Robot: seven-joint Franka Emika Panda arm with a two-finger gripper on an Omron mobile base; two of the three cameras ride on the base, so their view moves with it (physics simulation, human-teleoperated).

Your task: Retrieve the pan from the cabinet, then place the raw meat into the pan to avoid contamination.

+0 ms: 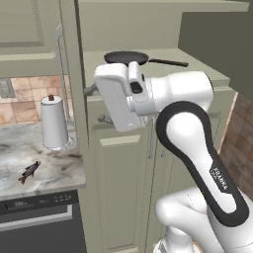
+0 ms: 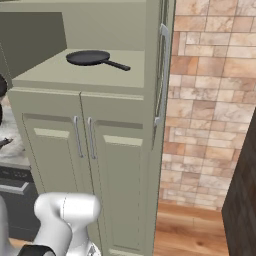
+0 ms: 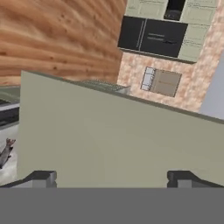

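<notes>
In the left base view you have one pan (image 1: pixel 126 58) lying flat on the shelf inside the tall cabinet (image 1: pixel 118 178), its thin handle pointing right, and the shelf has bare surface to the right of it. The upper door stands open, its edge running down the left side of the opening with one long silver bar handle (image 1: pixel 60 74) on it. One raw fish (image 1: pixel 29 171) lies on the marble counter (image 1: pixel 59 168) near the front edge, well apart from the single paper-towel roll (image 1: pixel 54 122) standing upright behind it. Your arm's wrist sits just in front of the shelf edge, below the pan. In the right base view you see the same pan (image 2: pixel 89 58) near the back middle of the shelf, with free shelf on all sides; two closed lower doors carry a pair of vertical handles (image 2: pixel 84 137) side by side, and the open door's edge bounds the shelf on the right, next to the brick wall (image 2: pixel 205 100). In the hand view your gripper (image 3: pixel 113 177) is spread wide with nothing between the fingertips, facing a flat green door panel (image 3: pixel 118 140) close ahead; the fish (image 3: pixel 5 152) shows at the left edge.
</notes>
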